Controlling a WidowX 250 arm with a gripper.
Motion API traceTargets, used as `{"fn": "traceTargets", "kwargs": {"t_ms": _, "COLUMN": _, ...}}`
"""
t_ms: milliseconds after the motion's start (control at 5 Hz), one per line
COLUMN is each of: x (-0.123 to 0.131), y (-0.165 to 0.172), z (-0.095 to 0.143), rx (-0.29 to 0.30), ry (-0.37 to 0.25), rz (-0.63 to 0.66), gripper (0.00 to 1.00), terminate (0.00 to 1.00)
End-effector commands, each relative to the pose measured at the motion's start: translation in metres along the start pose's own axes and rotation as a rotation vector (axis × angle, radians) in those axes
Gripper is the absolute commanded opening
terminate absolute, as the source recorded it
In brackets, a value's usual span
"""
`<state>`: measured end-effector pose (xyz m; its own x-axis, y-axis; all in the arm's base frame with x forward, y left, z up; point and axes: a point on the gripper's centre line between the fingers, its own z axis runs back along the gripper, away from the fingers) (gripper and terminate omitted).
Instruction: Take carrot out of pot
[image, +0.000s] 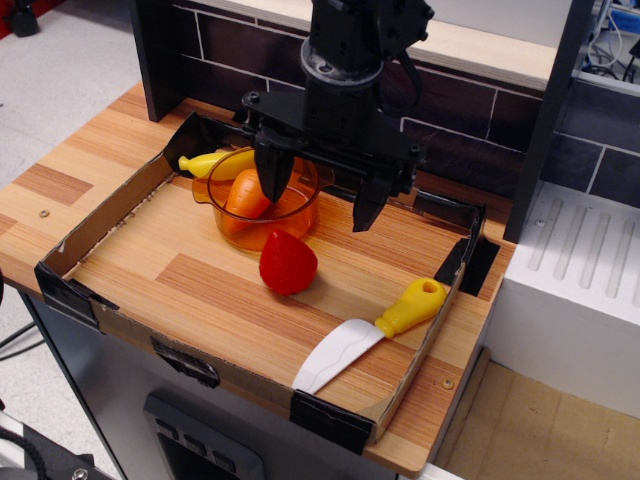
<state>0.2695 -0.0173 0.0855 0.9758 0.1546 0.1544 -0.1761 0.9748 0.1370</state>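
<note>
The orange toy carrot (246, 196) stands inside the translucent orange pot (290, 218) at the back left of the tray. My gripper (320, 195) hangs above the pot's right side with its jaws spread wide. The left finger (272, 176) reaches down into the pot right beside the carrot. The right finger (368, 205) is outside the pot, to its right. The gripper holds nothing.
A shallow cardboard tray (120, 205) on the wooden table holds everything. A yellow banana (215, 163) lies behind the pot. A red strawberry (288, 263) lies just in front of the pot. A toy knife (372, 330) with a yellow handle lies at front right. A brick wall is behind.
</note>
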Motion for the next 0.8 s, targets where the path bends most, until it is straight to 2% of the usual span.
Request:
{"fn": "traceTargets", "kwargs": {"t_ms": 0, "x": 0.000, "y": 0.000, "z": 0.000, "rx": 0.000, "ry": 0.000, "rz": 0.000, "gripper": 1.00, "terminate": 0.00}}
{"fn": "traceTargets", "kwargs": {"t_ms": 200, "x": 0.015, "y": 0.035, "z": 0.011, "rx": -0.055, "ry": -0.039, "rz": -0.025, "gripper": 1.00, "terminate": 0.00}}
{"fn": "traceTargets", "kwargs": {"t_ms": 600, "x": 0.039, "y": 0.088, "z": 0.008, "rx": -0.089, "ry": -0.069, "rz": -0.041, "gripper": 1.00, "terminate": 0.00}}
